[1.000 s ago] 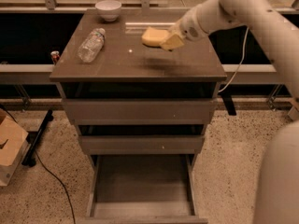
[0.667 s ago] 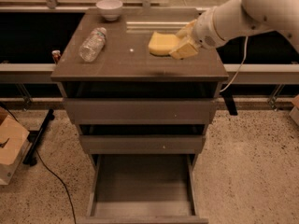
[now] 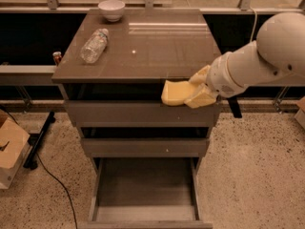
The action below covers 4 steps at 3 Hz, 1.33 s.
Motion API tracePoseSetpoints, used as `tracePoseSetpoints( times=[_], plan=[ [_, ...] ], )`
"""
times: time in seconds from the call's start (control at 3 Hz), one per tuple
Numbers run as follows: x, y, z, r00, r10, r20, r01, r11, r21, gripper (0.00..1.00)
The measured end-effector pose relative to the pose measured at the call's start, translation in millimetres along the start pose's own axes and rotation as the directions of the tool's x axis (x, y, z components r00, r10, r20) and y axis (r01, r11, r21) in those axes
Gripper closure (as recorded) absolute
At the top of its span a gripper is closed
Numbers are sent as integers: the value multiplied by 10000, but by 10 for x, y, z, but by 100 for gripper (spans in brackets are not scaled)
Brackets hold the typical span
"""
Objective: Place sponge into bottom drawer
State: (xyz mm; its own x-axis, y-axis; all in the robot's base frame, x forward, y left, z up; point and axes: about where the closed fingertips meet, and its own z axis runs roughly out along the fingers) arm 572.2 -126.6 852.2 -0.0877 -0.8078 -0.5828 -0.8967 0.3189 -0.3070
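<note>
Swung off the tabletop (image 3: pixel 157 46), my hand (image 3: pixel 193 90) grips the sponge (image 3: pixel 175 92); the open bottom drawer (image 3: pixel 145 187), toward six o'clock, awaits.

Nothing written can be read here: no brand, number or sign. The clear plastic bottle (image 3: pixel 94 45) lying on the desk (image 3: pixel 157 56) shows nothing legible. The cardboard box (image 3: pixel 12 147) on the floor at the left carries a dark mark that cannot be made out. The gripper (image 3: pixel 193 92) bears no readable marking. It hangs just in front of the desk's front edge, towards the right, clamped on the plain sponge (image 3: pixel 174 93), above the open bottom drawer (image 3: pixel 143 185).
</note>
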Motion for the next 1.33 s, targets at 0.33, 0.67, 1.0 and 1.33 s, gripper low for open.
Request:
tracePoseSetpoints(
  times=[0.33, 0.67, 1.0, 1.33],
  plan=[
    [692, 707, 260, 9878, 951, -1234, -1060, 9907, -853, 100],
    [678, 744, 281, 9889, 823, -1240, -945, 9909, -962, 100],
    [610, 811, 387, 9917, 83, -1281, -224, 9938, -1085, 100],
    [702, 936, 579, 9923, 210, -1218, -386, 9888, -1441, 100]
  ],
)
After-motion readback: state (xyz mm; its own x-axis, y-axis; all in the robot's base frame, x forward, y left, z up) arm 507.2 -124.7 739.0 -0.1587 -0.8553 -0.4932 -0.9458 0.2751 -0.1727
